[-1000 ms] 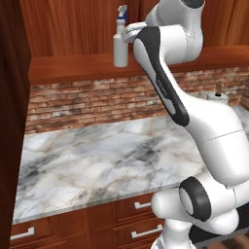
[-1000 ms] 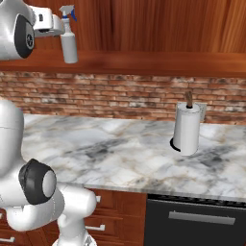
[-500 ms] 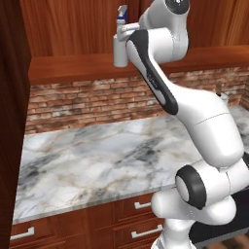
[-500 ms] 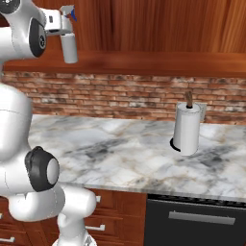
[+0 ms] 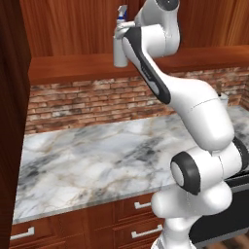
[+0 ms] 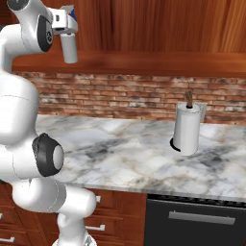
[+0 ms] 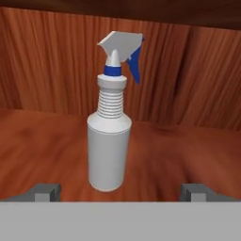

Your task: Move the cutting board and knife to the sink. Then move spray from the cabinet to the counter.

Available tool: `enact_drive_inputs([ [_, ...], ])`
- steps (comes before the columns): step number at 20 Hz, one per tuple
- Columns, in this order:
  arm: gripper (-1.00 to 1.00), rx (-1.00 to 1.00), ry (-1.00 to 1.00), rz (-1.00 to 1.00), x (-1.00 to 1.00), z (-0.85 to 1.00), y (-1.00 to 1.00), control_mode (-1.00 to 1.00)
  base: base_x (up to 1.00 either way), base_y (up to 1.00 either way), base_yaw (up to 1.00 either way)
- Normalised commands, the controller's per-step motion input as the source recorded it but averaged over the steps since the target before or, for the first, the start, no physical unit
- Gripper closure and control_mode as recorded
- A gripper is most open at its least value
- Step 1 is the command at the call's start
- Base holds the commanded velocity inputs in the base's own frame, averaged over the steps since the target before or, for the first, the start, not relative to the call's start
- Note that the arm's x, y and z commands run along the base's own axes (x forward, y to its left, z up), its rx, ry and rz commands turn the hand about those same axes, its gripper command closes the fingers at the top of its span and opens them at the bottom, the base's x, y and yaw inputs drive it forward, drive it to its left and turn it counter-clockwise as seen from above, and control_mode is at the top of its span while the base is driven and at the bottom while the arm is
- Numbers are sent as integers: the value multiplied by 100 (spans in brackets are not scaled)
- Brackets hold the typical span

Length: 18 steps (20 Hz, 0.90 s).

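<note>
The spray [image 7: 109,136], a pale grey-white bottle with a blue trigger, stands upright on the reddish wooden cabinet shelf [image 7: 42,146]. My gripper [image 7: 121,193] is open just in front of it, level with its neck. One fingertip is on each side and neither touches the bottle. From the base, the spray [image 5: 119,48] [image 6: 70,47] sits at the shelf's front edge with my hand right against it. The marble counter [image 5: 92,158] [image 6: 129,153] lies below. The cutting board, knife and sink are out of view.
A white paper-towel roll [image 6: 186,129] stands on the counter at the right, by the brick wall [image 6: 125,98]. A dark appliance front [image 6: 192,221] sits under the counter there. A dark wooden panel [image 5: 9,126] borders the left side. Drawers [image 5: 58,226] run below.
My arm has folded upward and the hand has drawn closer to the spray. The bottle has not moved and the jaws remain open.
</note>
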Motion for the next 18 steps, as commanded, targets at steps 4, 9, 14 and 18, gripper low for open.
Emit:
enact_drive_inputs([
  [4,-100,0,0,-3,28,0,10,-100,0,0,0],
  [9,-100,0,0,-3,29,0,17,-100,0,0,0],
  [14,-100,0,0,-2,28,0,10,-100,0,0,0],
  [18,-100,0,0,-2,37,0,7,-100,0,0,0],
])
